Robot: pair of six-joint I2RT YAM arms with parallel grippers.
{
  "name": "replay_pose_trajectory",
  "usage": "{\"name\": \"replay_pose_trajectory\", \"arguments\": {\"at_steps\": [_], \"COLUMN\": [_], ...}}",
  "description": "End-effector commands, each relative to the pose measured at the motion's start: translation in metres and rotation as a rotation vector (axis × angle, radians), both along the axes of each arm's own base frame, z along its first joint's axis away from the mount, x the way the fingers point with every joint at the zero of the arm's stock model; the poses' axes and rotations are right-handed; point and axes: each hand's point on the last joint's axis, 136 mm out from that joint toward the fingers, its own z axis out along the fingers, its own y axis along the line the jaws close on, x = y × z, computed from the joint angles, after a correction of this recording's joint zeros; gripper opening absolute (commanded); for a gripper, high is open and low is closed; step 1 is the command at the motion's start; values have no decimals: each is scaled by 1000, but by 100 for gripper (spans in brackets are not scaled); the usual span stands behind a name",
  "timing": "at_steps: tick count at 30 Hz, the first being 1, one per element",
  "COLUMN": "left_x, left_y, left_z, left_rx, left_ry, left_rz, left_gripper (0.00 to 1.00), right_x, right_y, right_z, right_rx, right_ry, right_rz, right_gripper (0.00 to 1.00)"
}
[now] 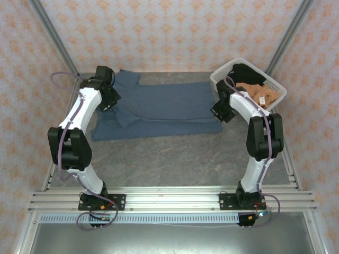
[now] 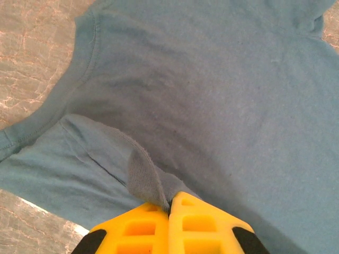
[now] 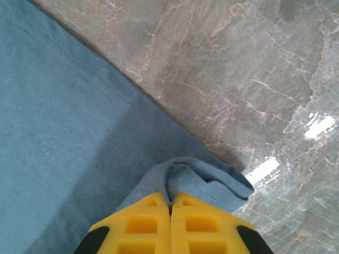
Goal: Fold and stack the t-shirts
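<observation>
Left tool [image 2: 169, 205] and right tool [image 3: 170, 201] each clamp tight on the slate-blue t-shirt [image 1: 164, 103]; the left is higher than the right, with the cloth between them taut.

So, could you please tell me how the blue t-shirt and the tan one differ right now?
The blue t-shirt lies spread out on the table; the tan t-shirt sits crumpled in the white basket, next to a black t-shirt. The blue t-shirt is pinched by the left pincer and the right pincer; no pincer touches the tan t-shirt. Both are soft cloth.
</observation>
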Motion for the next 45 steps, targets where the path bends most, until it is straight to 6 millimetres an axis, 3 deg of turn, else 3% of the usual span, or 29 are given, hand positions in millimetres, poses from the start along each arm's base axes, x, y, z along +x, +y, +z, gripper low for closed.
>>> {"name": "replay_pose_trajectory", "arguments": {"at_steps": [1, 17, 19, 21, 23, 26, 29, 33, 37, 41, 45], "left_x": [4, 35, 41, 43, 36, 8, -31, -62, -62, -58, -74], "left_y": [15, 24, 24, 27, 33, 41, 45, 42, 40, 42, 45], "left_z": [10, -13, -28, -27, -15, -8, -30, -64, -93, -122, -146], "left_rx": [59, 52, 28, 21, 42, 9, -71, -159, -211, -219, -200], "left_ry": [-6, 34, 66, 78, 62, 59, 109, 144, 187, 247, 317], "left_rz": [22, 16, 2, -1, 4, 41, 104, 163, 203, 243, 288], "left_gripper": [0, 0, 1, 26, 47, 51, 48, 33, 20, 11, 9], "right_x": [9, 45, 51, 54, 51, 37, 16, -1, -6, -3, -13], "right_y": [-11, -5, -2, -1, -2, -6, -3, 15, 30, 28, 21], "right_z": [3, -11, -11, -5, 5, 17, 15, 3, -18, -40, -62], "right_rx": [-48, -40, -29, -27, -33, -42, -26, 26, 66, 37, -9], "right_ry": [-8, -17, -32, -49, -64, -86, -83, -83, -52, -8, 81], "right_rz": [-37, -27, -6, 12, 31, 52, 72, 123, 149, 153, 166], "right_gripper": [0, 0, 14, 33, 45, 54, 56, 45, 28, 23, 22]}}
